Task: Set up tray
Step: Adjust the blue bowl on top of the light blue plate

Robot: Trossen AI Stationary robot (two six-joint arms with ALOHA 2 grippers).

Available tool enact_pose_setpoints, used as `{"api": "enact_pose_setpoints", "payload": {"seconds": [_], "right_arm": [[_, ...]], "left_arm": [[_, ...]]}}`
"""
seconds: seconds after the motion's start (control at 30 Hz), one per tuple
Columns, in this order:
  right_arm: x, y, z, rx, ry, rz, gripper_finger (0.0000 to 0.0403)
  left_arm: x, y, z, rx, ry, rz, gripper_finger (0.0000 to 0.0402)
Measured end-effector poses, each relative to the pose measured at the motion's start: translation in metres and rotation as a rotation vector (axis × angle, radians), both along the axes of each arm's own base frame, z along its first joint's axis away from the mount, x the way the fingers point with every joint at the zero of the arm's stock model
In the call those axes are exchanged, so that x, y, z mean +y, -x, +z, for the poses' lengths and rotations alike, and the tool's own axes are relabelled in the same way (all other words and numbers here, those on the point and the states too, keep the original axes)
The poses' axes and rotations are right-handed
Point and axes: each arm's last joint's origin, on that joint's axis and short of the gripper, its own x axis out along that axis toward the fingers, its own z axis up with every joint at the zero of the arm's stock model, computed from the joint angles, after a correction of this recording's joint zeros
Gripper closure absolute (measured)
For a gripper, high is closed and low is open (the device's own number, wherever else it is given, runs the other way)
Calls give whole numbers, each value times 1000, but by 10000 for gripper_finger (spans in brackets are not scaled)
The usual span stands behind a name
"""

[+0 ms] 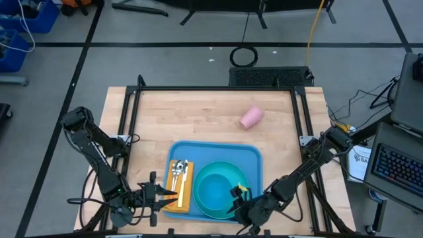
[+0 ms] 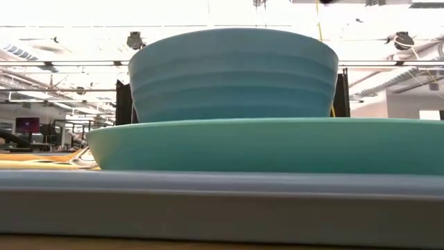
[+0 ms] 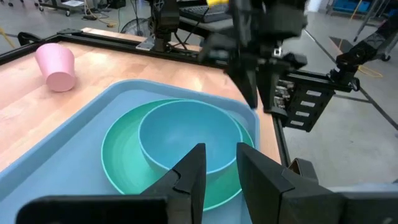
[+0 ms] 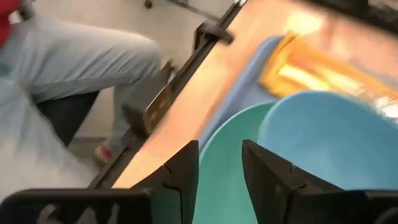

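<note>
**Ana:** Nearest the table's front edge sit both grippers. One left gripper (image 1: pixel 156 193) hangs over the tray's left edge, its two fingers (image 3: pixel 189 177) parted with only air between them. One right gripper (image 1: pixel 241 203) is at the front-right, over the plate's near rim, fingers spread too and holding nothing.

**Ben:** And the tray itself?

**Ana:** One light-blue tray (image 1: pixel 248 157) lies flat on the front half of the wooden table (image 1: pixel 198 112), between the two arms. On its left part there's one yellow-orange napkin (image 1: pixel 184 195) with cutlery (image 1: pixel 178 170) on top. I can't count the pieces; they're too small from above.

**Ben:** The dishes?

**Ana:** One turquoise plate (image 2: pixel 277 149) on the tray's right part, and one blue bowl (image 2: pixel 232 73) standing upright inside it. The table-level camera shows the stacking clearly: tray rim, plate, then bowl.

**Ben:** Anything left off?

**Ana:** One pink cup (image 1: pixel 252 117), lying tipped on its side on bare wood, well apart from the tray, towards the far right of the table.

**Ben:** So how far along?

**Ana:** I'd judge it mostly done: napkin, cutlery, plate and bowl are placed. The cup looks like the last item, to be stood up on the free far strip of the tray.

**Ben:** Anyone around?

**Ana:** A person's legs show beside the table in the right wrist camera.
</note>
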Motion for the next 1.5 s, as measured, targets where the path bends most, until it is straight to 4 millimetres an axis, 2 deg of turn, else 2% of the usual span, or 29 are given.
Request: {"api": "enact_pose_setpoints", "payload": {"seconds": [0.13,0.37,0.57,0.73,1.07,1.23,1.43,1.5], "right_arm": [[-2,0,2,-38,84,10,289],[-25,-14,-9,34,139,-50,246],[-30,-20,-11,65,102,12,212],[-33,-22,-13,77,85,-2,212],[-43,-23,-21,122,62,-59,264],[-48,-24,-24,142,46,-60,309],[-50,-23,-26,189,31,-73,384],[-50,-23,-26,184,29,-76,395]], "left_arm": [[0,0,0,4,-1,-5,309],[0,0,0,4,-3,-6,309],[0,0,0,6,-4,-5,309],[0,0,-1,7,-4,-6,309],[0,0,-1,8,-7,-9,309],[0,0,-1,8,-7,-7,309],[0,0,-1,9,-6,-8,309],[0,0,-1,9,-6,-8,309]]}}
